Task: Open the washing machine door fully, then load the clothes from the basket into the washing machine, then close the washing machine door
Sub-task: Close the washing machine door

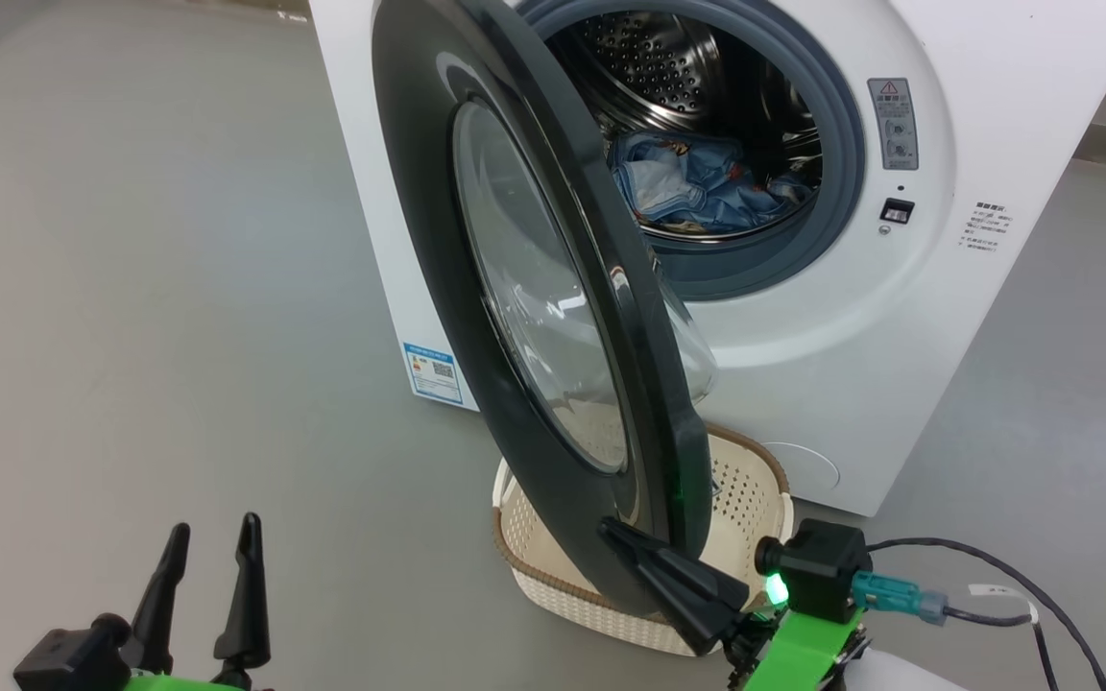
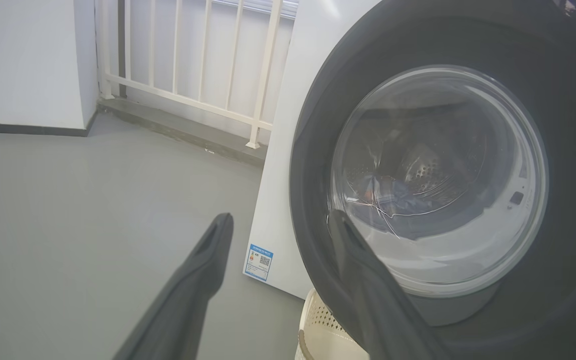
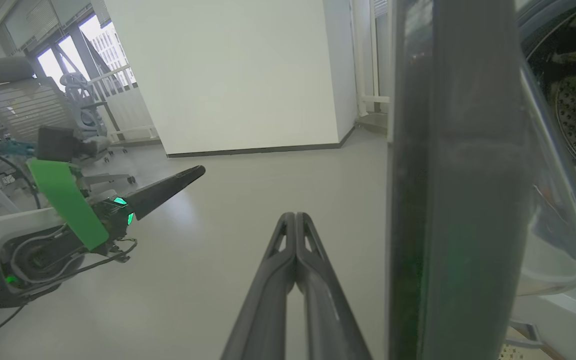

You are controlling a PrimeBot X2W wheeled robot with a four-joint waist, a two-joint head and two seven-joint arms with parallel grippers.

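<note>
The white washing machine (image 1: 860,317) stands with its black round door (image 1: 524,317) swung about halfway out, edge toward me. Light-blue clothes (image 1: 697,182) lie in the steel drum and show through the door glass (image 2: 393,195). The cream basket (image 1: 755,489) sits on the floor under the door; its visible part holds nothing. My right gripper (image 1: 611,530) is shut on nothing, tips by the outer face of the door's lower rim (image 3: 458,175); the shut fingers (image 3: 295,217) point along that face. My left gripper (image 1: 212,537) is open at lower left, its fingers (image 2: 220,235) aimed toward the door.
Bare grey floor (image 1: 179,288) spreads left of the machine. A white railing (image 2: 193,75) and wall stand behind it. Office chairs (image 3: 28,100) sit far off in the right wrist view. A black cable (image 1: 995,566) trails from my right wrist.
</note>
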